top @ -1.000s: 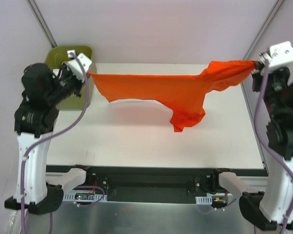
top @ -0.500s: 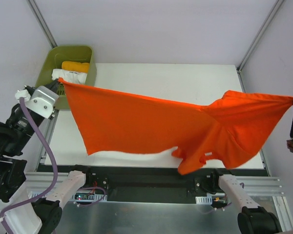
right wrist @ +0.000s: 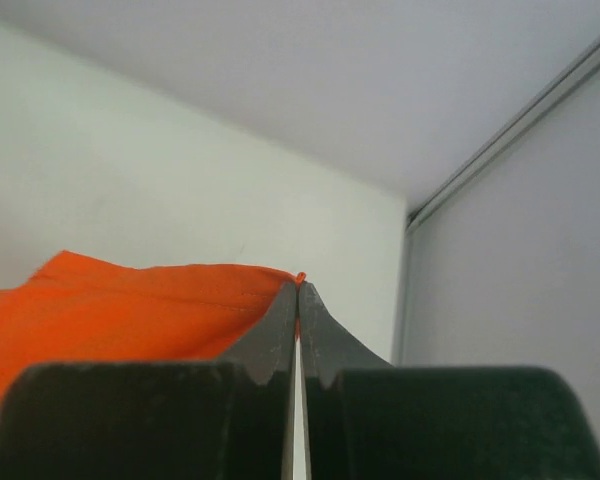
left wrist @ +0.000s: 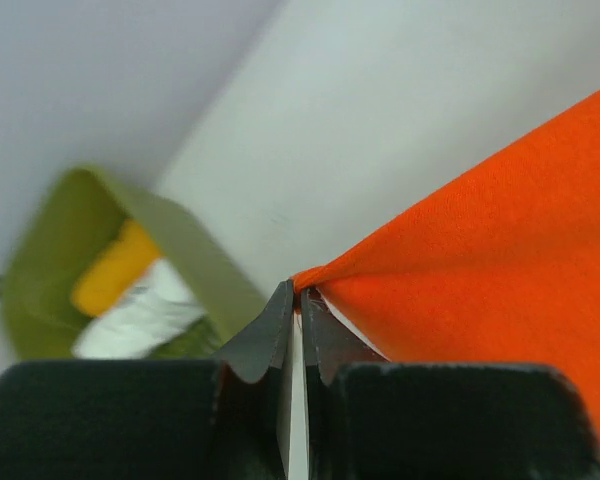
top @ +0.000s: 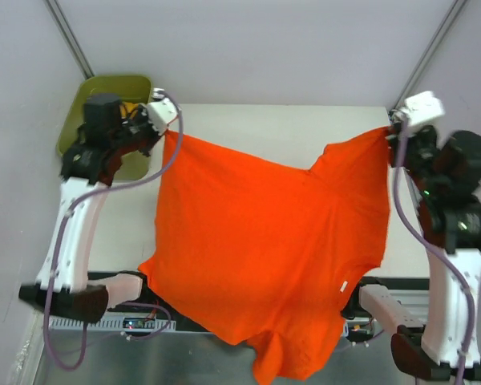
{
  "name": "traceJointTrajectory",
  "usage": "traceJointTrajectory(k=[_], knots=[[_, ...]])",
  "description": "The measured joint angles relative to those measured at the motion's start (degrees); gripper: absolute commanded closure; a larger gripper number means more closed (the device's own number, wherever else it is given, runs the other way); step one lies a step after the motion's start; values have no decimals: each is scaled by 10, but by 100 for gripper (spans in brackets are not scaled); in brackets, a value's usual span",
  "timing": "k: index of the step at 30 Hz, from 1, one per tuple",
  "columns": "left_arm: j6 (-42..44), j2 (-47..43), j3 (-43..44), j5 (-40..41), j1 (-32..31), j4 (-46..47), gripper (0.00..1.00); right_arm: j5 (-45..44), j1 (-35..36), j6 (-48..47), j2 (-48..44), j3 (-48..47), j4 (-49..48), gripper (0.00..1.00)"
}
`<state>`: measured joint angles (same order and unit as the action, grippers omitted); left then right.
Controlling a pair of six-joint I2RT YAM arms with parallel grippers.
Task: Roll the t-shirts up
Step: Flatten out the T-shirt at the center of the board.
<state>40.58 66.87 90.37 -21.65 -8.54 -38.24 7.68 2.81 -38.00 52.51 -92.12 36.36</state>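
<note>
**Orange t-shirt stretched between both pincers**

The left pincer (top: 163, 127) is clamped shut on one edge of the t-shirt (top: 264, 241). The right pincer (top: 391, 135) is clamped shut on the opposite edge. The shirt is spread over the worktop (top: 264, 120), and its lower part drapes past the near edge. A white label (top: 345, 286) shows low on the right. A green bin (top: 104, 88) sits beside the left pincer, with a yellow bundle (left wrist: 115, 265) and a white bundle (left wrist: 140, 318) inside.

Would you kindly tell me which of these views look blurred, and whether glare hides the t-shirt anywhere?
Left wrist view: the green bin is smeared, while the left gripper and the t-shirt corner are crisp. Right wrist view: the background is blurred, while the right gripper is a crisp dark silhouette. Top view: evenly lit, no glare on the cloth.
</note>
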Motion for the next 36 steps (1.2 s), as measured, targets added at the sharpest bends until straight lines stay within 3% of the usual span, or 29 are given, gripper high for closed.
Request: traceJointTrajectory(k=[5,8,11,15,24,29,36], knots=[[6,218,-53,-54,0,13,100,6,0,-10,99,206,-44,99],[-3,367,-5,-71,0,11,100,5,0,-28,191,279,-75,99],[-18,508,89,-79,0,16,100,-3,0,-52,292,290,-110,99],[-36,601,193,-78,0,21,100,-24,0,-89,433,230,-147,99],[-63,679,338,-48,0,30,100,-90,1,-146,684,-8,-210,99],[-74,726,399,-29,0,31,100,-119,5,-165,748,-84,-235,99],[-68,743,421,-12,-2,32,100,-138,14,-169,756,-106,-247,99]])
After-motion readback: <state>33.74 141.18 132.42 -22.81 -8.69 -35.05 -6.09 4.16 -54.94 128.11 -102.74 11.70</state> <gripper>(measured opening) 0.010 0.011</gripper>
